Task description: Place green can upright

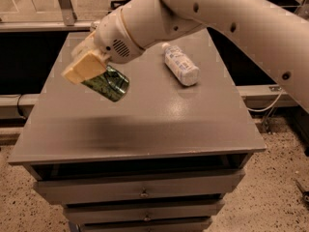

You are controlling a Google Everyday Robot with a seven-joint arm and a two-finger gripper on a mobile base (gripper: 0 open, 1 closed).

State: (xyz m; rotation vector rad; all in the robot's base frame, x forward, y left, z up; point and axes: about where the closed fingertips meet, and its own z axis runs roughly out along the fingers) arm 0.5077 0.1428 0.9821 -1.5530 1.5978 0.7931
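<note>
The cream-padded gripper (87,64), at the far left above the grey table (159,124), clasps the green can (110,84), which has dark swirls; the bottle (181,64) is white with blue flecks.

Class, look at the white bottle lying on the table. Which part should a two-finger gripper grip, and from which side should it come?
Probably its mid-body, from above: the bottle lies on its side on the table, so a grip can span its round width, across its length. The gripper is at upper left above the table, holding the green can tilted.
</note>
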